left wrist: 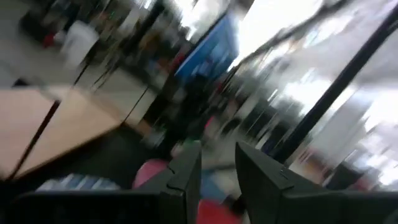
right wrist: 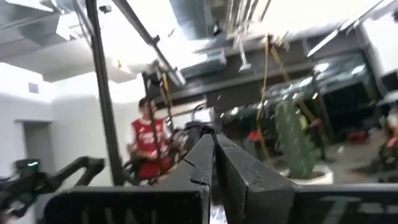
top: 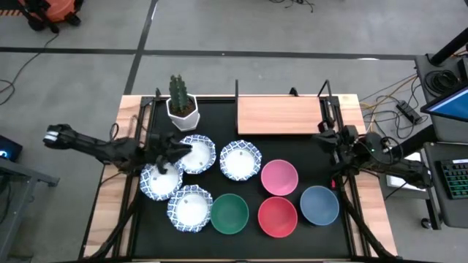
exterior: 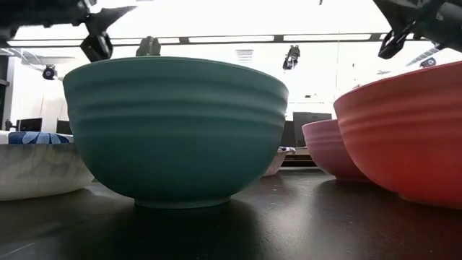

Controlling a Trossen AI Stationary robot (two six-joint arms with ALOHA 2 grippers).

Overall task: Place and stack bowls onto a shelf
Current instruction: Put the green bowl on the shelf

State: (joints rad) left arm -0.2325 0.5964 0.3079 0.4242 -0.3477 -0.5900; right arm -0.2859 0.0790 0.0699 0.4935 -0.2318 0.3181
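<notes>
The left end effector [top: 178,150] hovers over the white bowls with blue scalloped rims, at the near-left edge of the far-left one [top: 196,153]; in the left wrist view its fingers [left wrist: 186,174] stand a narrow gap apart, holding nothing. The right end effector [top: 324,140] hangs above the right side of the black counter [top: 314,234], just near of the shelf's right end, with its fingers [right wrist: 205,163] pressed together and empty.

Three more patterned bowls lie at centre [top: 240,160], left [top: 161,180] and near-left [top: 190,208]. The plain bowls sit apart: pink [top: 279,177], green [top: 229,213], red [top: 278,217], blue [top: 319,205]. The light-wood shelf [top: 281,115] lies along the far edge of the counter, bare of bowls. A potted cactus [top: 181,102] stands at far left. A person in a red top [right wrist: 148,148] shows in the right wrist view.
</notes>
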